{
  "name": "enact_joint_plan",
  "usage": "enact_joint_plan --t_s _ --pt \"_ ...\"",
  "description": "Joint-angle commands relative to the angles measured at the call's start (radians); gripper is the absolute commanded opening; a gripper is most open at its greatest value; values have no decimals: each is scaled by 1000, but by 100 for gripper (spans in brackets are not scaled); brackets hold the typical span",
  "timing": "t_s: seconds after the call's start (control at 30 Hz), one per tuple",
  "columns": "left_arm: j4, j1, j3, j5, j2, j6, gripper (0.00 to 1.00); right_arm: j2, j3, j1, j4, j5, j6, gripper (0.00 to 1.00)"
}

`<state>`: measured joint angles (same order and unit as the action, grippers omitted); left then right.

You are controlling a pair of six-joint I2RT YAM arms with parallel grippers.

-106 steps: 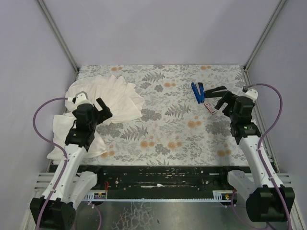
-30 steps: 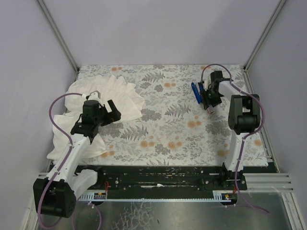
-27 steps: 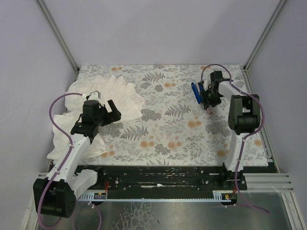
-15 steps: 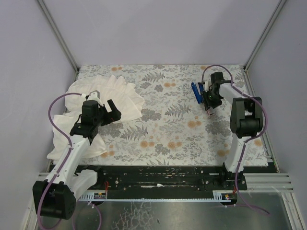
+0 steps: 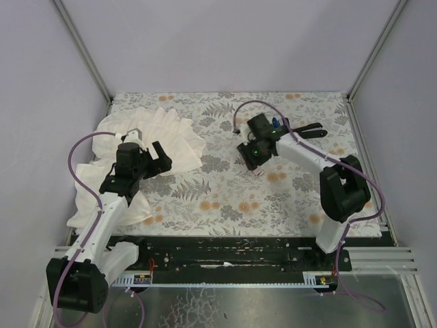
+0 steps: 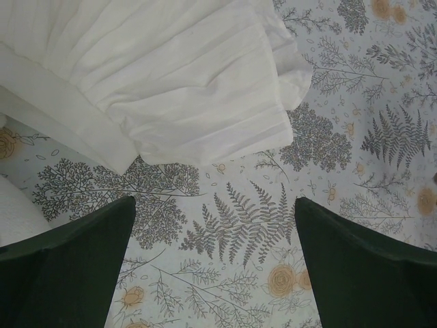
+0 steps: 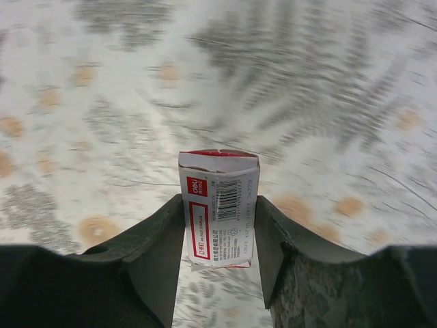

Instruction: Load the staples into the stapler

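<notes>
The right gripper (image 7: 218,229) is partly closed on the staple box (image 7: 218,201), one finger pressed to each long side. The box is white with a red label and a barcode, and its open flap end points away from the wrist. The floral surface beyond it is blurred, so I cannot tell whether the box clears the table. In the top view the right gripper (image 5: 251,156) sits near the middle of the table (image 5: 225,198), a little right of centre.

The stapler (image 5: 306,129) lies behind the right forearm, towards the back right. Its black length is in full view, while only a bit of blue shows past the arm. It is well apart from the box.

The left gripper (image 5: 156,156) is wide open and holds nothing. In its wrist view the left gripper (image 6: 215,232) hangs over bare table just beside the hem of the white cloth (image 6: 171,75).

There is one staple box, one stapler and one cloth. The cloth (image 5: 160,133) fills the back left and trails down the left edge. Open floral surface runs between the two grippers and along most of the near side. The stapler has the right wall near it.
</notes>
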<state>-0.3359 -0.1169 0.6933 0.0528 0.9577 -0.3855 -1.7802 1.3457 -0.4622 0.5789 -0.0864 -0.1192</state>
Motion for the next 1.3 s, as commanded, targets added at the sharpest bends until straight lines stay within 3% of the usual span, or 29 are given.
enact_joint_plan --t_s 0.0,0.27,0.53,0.8,0.97,1.13,1.27 --pt "40 2 35 -27 -8 11 100 -27 3 -152 -19 -46 75 49" --pt "41 2 31 -34 -26 8 100 -100 -8 -318 -40 20 119 50" --pt "37 2 28 -46 -33 1 100 -43 -67 -326 -77 62 165 71" --pt "57 2 30 -60 -45 -14 100 104 -115 -326 -121 43 303 72" --pt "109 2 85 -65 -46 -24 100 282 -278 -326 -172 -22 508 72" --pt "208 1 142 -24 29 -10 100 422 -553 -327 -444 -96 732 69" --pt "225 2 160 -10 94 32 100 463 -670 -337 -581 -101 807 68"
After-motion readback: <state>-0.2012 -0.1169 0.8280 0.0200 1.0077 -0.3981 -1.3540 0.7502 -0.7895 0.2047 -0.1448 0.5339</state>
